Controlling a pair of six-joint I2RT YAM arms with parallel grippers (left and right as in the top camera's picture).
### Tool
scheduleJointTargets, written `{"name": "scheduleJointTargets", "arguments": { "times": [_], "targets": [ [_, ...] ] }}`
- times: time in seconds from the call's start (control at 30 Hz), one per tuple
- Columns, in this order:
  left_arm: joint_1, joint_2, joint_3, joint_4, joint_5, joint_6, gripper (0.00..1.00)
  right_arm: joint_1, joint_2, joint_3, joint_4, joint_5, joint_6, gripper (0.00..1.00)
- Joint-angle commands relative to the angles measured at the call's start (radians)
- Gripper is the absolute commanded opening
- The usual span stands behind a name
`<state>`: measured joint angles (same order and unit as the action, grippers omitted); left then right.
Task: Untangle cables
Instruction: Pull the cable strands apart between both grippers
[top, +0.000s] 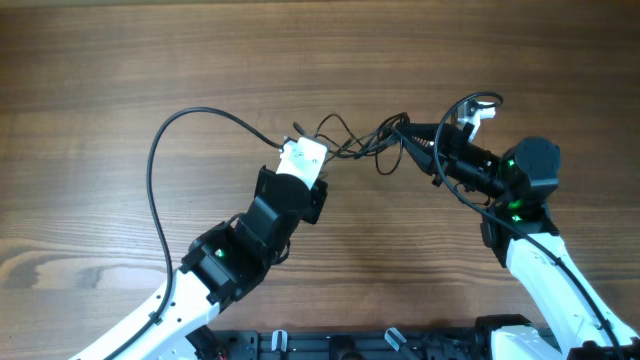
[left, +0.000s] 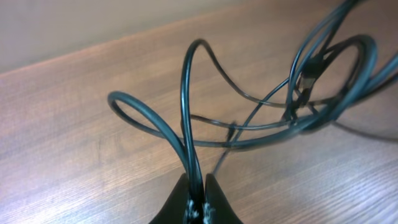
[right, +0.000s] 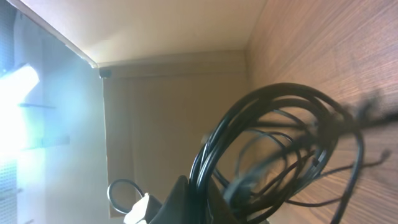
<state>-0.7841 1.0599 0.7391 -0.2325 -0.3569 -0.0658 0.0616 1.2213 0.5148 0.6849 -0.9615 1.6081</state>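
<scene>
The cables (top: 365, 146) are a tangle of thin black wires held well above the wooden table between both arms. In the overhead view my left gripper (top: 328, 153) meets the tangle's left end and my right gripper (top: 402, 130) its right end. The left wrist view shows my left gripper (left: 198, 182) shut on two strands that rise in a narrow loop, with the remaining cables (left: 298, 118) spreading off to the right. Seen from the right wrist, my right gripper (right: 208, 186) is shut on a bunch of looped cables (right: 280, 118); a small plug end shows blurred among them.
A thicker black cord (top: 152, 170) arcs from the left arm's white wrist unit (top: 303, 157) out to the left and back along the arm. Bare wooden table (top: 300, 50) lies on all sides. The arm bases sit at the near edge.
</scene>
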Motion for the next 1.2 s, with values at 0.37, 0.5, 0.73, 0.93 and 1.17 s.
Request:
{"name": "scheduleJointTargets", "arguments": {
  "times": [0.37, 0.5, 0.73, 0.93, 1.17],
  "targets": [
    [0.003, -0.015, 0.001, -0.171, 0.033, 0.004, 1.00, -0.004, 0.006, 0.008, 0.005, -0.009, -0.064, 0.04],
    [0.003, -0.023, 0.001, -0.049, 0.119, 0.004, 1.00, -0.004, 0.006, 0.008, 0.006, -0.009, -0.082, 0.04],
    [0.003, -0.030, 0.001, 0.201, 0.402, -0.053, 1.00, -0.004, 0.006, 0.008, 0.155, -0.063, -0.156, 0.04],
    [0.004, -0.035, 0.001, 0.296, 0.402, -0.079, 1.00, -0.004, 0.006, 0.008, 0.323, -0.106, -0.228, 0.04],
    [0.082, -0.074, 0.001, 0.386, 0.418, -0.278, 1.00, -0.004, 0.006, 0.008, 0.352, -0.129, -0.352, 0.04]
  ]
}}
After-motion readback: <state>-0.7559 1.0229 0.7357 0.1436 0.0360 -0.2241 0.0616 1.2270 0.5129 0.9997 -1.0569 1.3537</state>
